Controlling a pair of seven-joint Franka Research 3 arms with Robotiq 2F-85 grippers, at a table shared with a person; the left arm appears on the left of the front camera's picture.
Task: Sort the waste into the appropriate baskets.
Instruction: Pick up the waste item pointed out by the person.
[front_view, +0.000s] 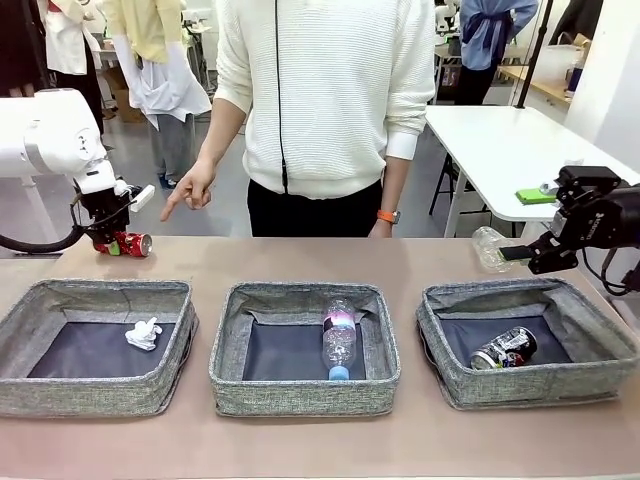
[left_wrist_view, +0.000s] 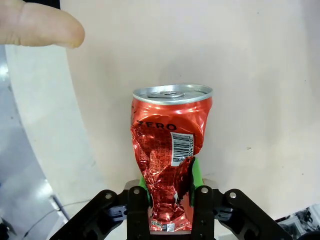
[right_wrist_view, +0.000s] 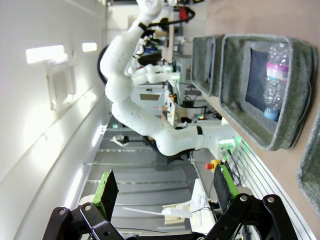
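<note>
Red can (left_wrist_view: 169, 145) base hidden (green pads (left_wrist_view: 197, 172)), finger (left_wrist_view: 40, 22) cropped

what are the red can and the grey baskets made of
Red can: thin metal, probably aluminium; glossy printed skin, sharp dents, bare silver lid. Grey baskets: woven fabric, matte, with soft sagging rims; dark bottoms, material unclear.

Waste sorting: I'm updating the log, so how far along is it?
Looks partly done: white tissue wad in the left basket, bottle in the middle basket, black-silver can in the right basket. In hand: the left gripper clamps the red can. Left: binning it and the crumpled clear plastic by the open right gripper.
</note>
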